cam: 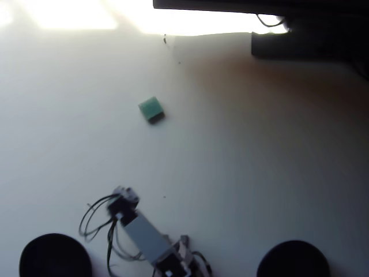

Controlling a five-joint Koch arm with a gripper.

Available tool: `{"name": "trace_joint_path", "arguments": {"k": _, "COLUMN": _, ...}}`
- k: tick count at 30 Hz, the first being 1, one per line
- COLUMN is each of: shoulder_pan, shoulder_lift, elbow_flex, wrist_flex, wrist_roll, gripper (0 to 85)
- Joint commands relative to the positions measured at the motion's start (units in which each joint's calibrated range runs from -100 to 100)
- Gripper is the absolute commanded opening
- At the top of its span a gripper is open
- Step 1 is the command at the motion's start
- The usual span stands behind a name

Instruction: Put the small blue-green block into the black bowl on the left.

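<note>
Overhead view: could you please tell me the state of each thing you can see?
small blue-green block: lying flat on the table, free, not in a bowl.
left black bowl: upright, appears empty.
right black bowl: upright, appears empty.
gripper: away from the block, holding nothing; jaws unclear.

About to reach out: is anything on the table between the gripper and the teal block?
Nothing visible. Bare white table lies between the gripper and the small blue-green block.
</note>
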Motion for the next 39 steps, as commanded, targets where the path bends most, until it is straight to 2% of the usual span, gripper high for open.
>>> {"name": "trace_joint_path", "arguments": {"k": 1, "shoulder_pan": -2.69, "shoulder_lift": 2.05, "elbow_flex": 4.71, "wrist_flex": -0.97, "wrist_roll": -0.93, "gripper": 30.7}}
{"name": "trace_joint_path", "arguments": {"k": 2, "shoulder_pan": -3.27, "shoulder_lift": 0.23, "elbow_flex": 3.88, "wrist_flex": -0.24, "wrist_roll": -0.93, "gripper": 3.7}}
{"name": "trace_joint_path", "arguments": {"k": 4, "shoulder_pan": -5.76, "shoulder_lift": -5.13, "elbow_flex": 1.94, "wrist_flex": 3.49, "wrist_roll": -1.32, "gripper": 3.2}}
{"name": "trace_joint_path", "arguments": {"k": 5, "shoulder_pan": -6.59, "shoulder_lift": -5.45, "elbow_flex": 2.03, "wrist_flex": 5.36, "wrist_roll": -1.86, "gripper": 15.4}}
{"name": "trace_joint_path", "arguments": {"k": 6, "shoulder_pan": -7.23, "shoulder_lift": -5.23, "elbow_flex": 2.49, "wrist_flex": 5.84, "wrist_roll": -2.20, "gripper": 40.3}}
{"name": "trace_joint_path", "arguments": {"k": 7, "shoulder_pan": -8.55, "shoulder_lift": -3.63, "elbow_flex": 4.25, "wrist_flex": 3.41, "wrist_roll": -2.20, "gripper": 39.6}}
{"name": "trace_joint_path", "arguments": {"k": 8, "shoulder_pan": -9.08, "shoulder_lift": -2.24, "elbow_flex": 5.73, "wrist_flex": 1.47, "wrist_roll": -2.15, "gripper": 17.6}}
{"name": "trace_joint_path", "arguments": {"k": 9, "shoulder_pan": -10.16, "shoulder_lift": -2.77, "elbow_flex": 5.73, "wrist_flex": 3.25, "wrist_roll": -2.30, "gripper": 3.0}}
{"name": "trace_joint_path", "arguments": {"k": 11, "shoulder_pan": -12.01, "shoulder_lift": -3.09, "elbow_flex": 6.28, "wrist_flex": 5.36, "wrist_roll": -3.32, "gripper": 5.3}}
{"name": "trace_joint_path", "arguments": {"k": 12, "shoulder_pan": -12.16, "shoulder_lift": -1.59, "elbow_flex": 6.19, "wrist_flex": 6.90, "wrist_roll": -4.00, "gripper": 25.3}}
{"name": "trace_joint_path", "arguments": {"k": 13, "shoulder_pan": -12.65, "shoulder_lift": 1.09, "elbow_flex": 7.02, "wrist_flex": 4.95, "wrist_roll": -3.76, "gripper": 28.4}}
{"name": "trace_joint_path", "arguments": {"k": 14, "shoulder_pan": -13.24, "shoulder_lift": 2.69, "elbow_flex": 7.30, "wrist_flex": 3.17, "wrist_roll": -4.15, "gripper": 8.4}}
{"name": "trace_joint_path", "arguments": {"k": 15, "shoulder_pan": -13.68, "shoulder_lift": 2.37, "elbow_flex": 6.19, "wrist_flex": 4.71, "wrist_roll": -4.79, "gripper": 3.7}}
{"name": "trace_joint_path", "arguments": {"k": 16, "shoulder_pan": -14.11, "shoulder_lift": 2.48, "elbow_flex": 6.19, "wrist_flex": 5.52, "wrist_roll": -4.84, "gripper": 3.2}}
{"name": "trace_joint_path", "arguments": {"k": 17, "shoulder_pan": -14.21, "shoulder_lift": 3.34, "elbow_flex": 6.19, "wrist_flex": 7.22, "wrist_roll": -4.88, "gripper": 5.1}}
{"name": "trace_joint_path", "arguments": {"k": 18, "shoulder_pan": -14.21, "shoulder_lift": 5.58, "elbow_flex": 6.28, "wrist_flex": 9.09, "wrist_roll": -4.98, "gripper": 21.5}}
{"name": "trace_joint_path", "arguments": {"k": 19, "shoulder_pan": -14.11, "shoulder_lift": 9.01, "elbow_flex": 7.57, "wrist_flex": 9.09, "wrist_roll": -5.03, "gripper": 43.7}}
{"name": "trace_joint_path", "arguments": {"k": 20, "shoulder_pan": -14.07, "shoulder_lift": 12.87, "elbow_flex": 9.70, "wrist_flex": 8.60, "wrist_roll": -4.98, "gripper": 52.8}}
{"name": "trace_joint_path", "arguments": {"k": 30, "shoulder_pan": -13.82, "shoulder_lift": 42.54, "elbow_flex": 30.77, "wrist_flex": 7.79, "wrist_roll": -3.37, "gripper": 52.1}}
{"name": "trace_joint_path", "arguments": {"k": 39, "shoulder_pan": -15.24, "shoulder_lift": 70.72, "elbow_flex": 62.01, "wrist_flex": 6.41, "wrist_roll": -4.05, "gripper": 50.7}}
